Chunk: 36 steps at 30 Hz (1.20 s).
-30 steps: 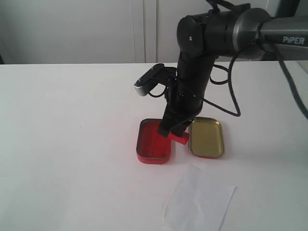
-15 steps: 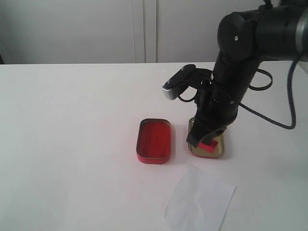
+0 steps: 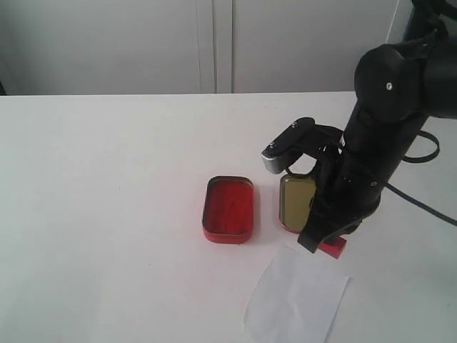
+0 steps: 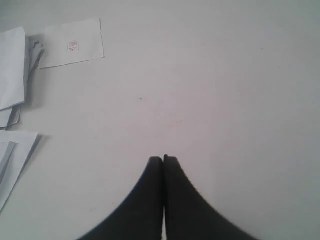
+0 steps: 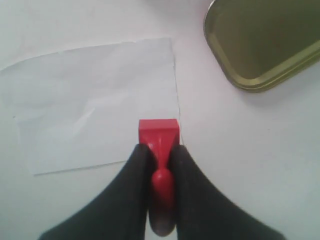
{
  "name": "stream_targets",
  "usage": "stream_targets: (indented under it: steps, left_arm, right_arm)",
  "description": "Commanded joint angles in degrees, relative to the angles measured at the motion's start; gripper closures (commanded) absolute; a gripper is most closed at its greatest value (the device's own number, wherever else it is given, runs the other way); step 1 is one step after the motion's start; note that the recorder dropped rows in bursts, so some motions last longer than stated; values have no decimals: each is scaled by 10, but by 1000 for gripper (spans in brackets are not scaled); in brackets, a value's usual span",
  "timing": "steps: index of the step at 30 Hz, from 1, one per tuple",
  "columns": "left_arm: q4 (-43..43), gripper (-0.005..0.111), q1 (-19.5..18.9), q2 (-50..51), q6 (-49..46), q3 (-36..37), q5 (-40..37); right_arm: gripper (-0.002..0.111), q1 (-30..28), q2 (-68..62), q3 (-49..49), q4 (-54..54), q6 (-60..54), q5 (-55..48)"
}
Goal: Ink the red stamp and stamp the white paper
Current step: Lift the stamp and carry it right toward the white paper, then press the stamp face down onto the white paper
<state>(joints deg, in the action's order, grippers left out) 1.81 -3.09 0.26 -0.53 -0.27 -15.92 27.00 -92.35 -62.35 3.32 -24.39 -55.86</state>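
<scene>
My right gripper [image 5: 160, 150] [image 3: 321, 243] is shut on the handle of the small red stamp [image 5: 158, 135] [image 3: 333, 247]. The stamp hangs over a corner of the white paper [image 3: 296, 296] [image 5: 95, 100], by the edge that faces the gold tin. Its base does not touch the sheet. No imprint shows on this paper. The red ink tin [image 3: 228, 209] lies open to the left. My left gripper [image 4: 163, 160] is shut on nothing above bare table, out of the exterior view.
An open gold tin [image 3: 296, 202] [image 5: 265, 45] lies beside the red tin, just behind the right arm. In the left wrist view a stamped slip [image 4: 72, 42] and several loose white sheets [image 4: 12, 70] lie at the table's side.
The right arm has carried the stamp from the red tin, across the gold tin, to the corner of the white paper. The left gripper shows only now.
</scene>
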Motion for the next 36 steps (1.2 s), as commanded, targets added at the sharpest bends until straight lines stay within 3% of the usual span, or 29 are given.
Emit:
stream_targets:
  steps: [1, 14, 25, 36]
  left_arm:
    - [3, 107, 3, -3, 5, 3, 1]
    - [3, 107, 3, -3, 5, 3, 1]
    - [3, 107, 3, -3, 5, 3, 1]
    - [3, 107, 3, -3, 5, 3, 1]
  right_arm:
    - [108, -1, 9, 20, -2, 17, 8]
    - [108, 9, 9, 90, 37, 27, 73]
    - [108, 60, 9, 117, 26, 89, 129]
    - [108, 63, 8, 131, -11, 153, 169]
